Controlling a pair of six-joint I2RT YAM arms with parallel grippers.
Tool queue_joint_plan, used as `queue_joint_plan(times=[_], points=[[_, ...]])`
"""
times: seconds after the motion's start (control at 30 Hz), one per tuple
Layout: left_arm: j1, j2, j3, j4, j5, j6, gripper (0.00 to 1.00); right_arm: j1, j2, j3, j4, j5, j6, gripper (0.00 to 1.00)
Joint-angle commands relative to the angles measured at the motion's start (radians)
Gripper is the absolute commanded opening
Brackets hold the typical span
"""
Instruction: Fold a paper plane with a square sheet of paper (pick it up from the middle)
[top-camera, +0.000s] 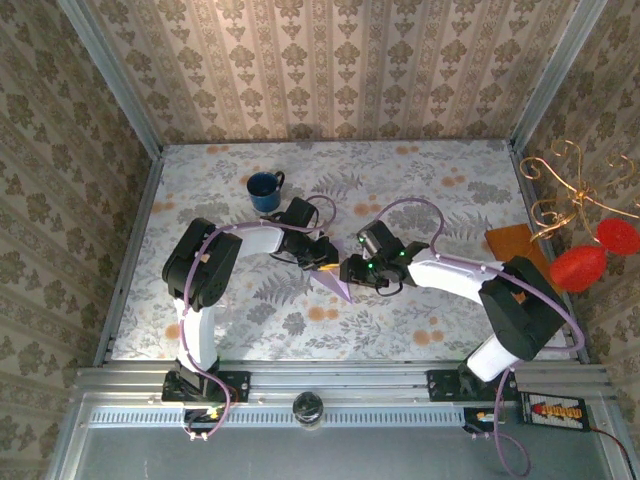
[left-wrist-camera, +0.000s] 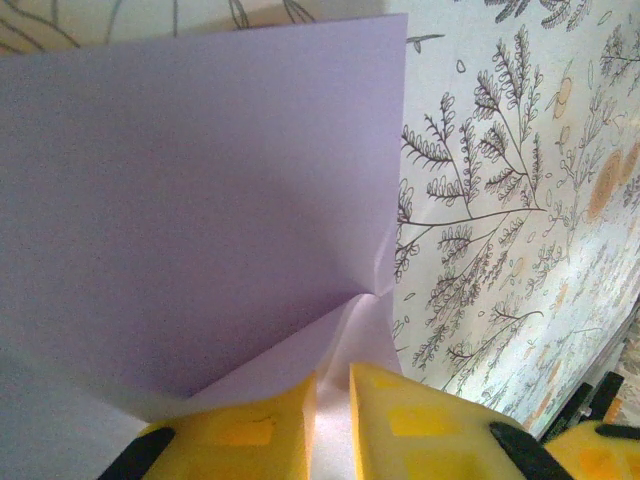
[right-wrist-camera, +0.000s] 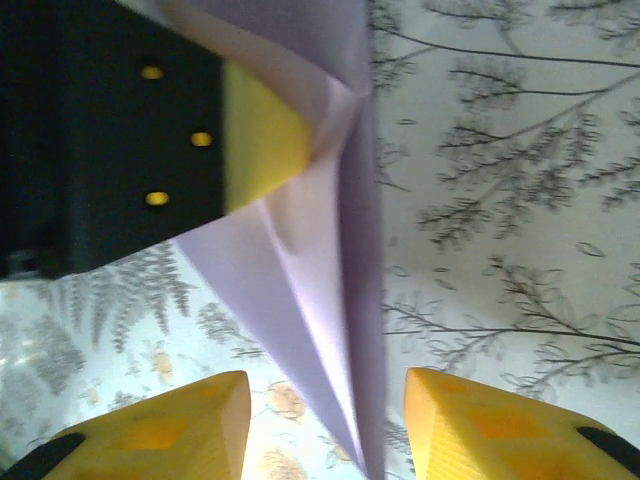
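Papered walls close in a fern-printed worktop. At its middle, the creased lilac paper is pinched partway along its length by the left tool, clenched on it. The right tool is released, with a finger on either side of the folded edge. The paper's long axis runs far-left to near-right, and its tip points near-right, closest to the right tool.

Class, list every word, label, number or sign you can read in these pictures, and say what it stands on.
No text is readable.
The yellow-and-red label near the right arm's base: too small to read.
The lilac paper and the blue mug: no writing visible.
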Motion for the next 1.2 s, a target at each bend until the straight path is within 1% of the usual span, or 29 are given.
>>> queue_joint_plan(times=[0.0,0.23,0.3,0.53,0.8,0.87,1.03,1.17], points=[[-0.004,0.036,-0.01,-0.061,-0.06,0.019,0.18,0.0,0.065,0.072,-0.087,0.057,-0.011,0.46],[-0.004,0.03,-0.007,-0.051,-0.048,0.016,0.18,0.003,0.165,0.139,-0.087,0.033,-0.019,0.46],[-0.004,0.028,-0.005,-0.05,-0.046,0.017,0.18,0.003,0.181,0.146,-0.092,0.03,-0.026,0.43],[-0.004,0.014,-0.008,-0.038,-0.038,0.014,0.18,0.002,0.216,0.163,-0.091,0.037,-0.029,0.38],[-0.004,-0.006,-0.015,-0.014,-0.024,0.005,0.18,0.0,0.255,0.182,-0.097,0.044,-0.023,0.37],[-0.004,-0.021,-0.019,0.004,-0.016,0.0,0.18,0.0,0.263,0.182,-0.105,0.048,-0.022,0.37],[0.005,-0.075,-0.052,0.106,0.02,-0.041,0.18,0.001,0.284,0.177,-0.117,0.054,-0.021,0.31],[0.014,-0.095,-0.074,0.147,0.024,-0.056,0.18,0.002,0.29,0.171,-0.114,0.054,-0.02,0.28]])
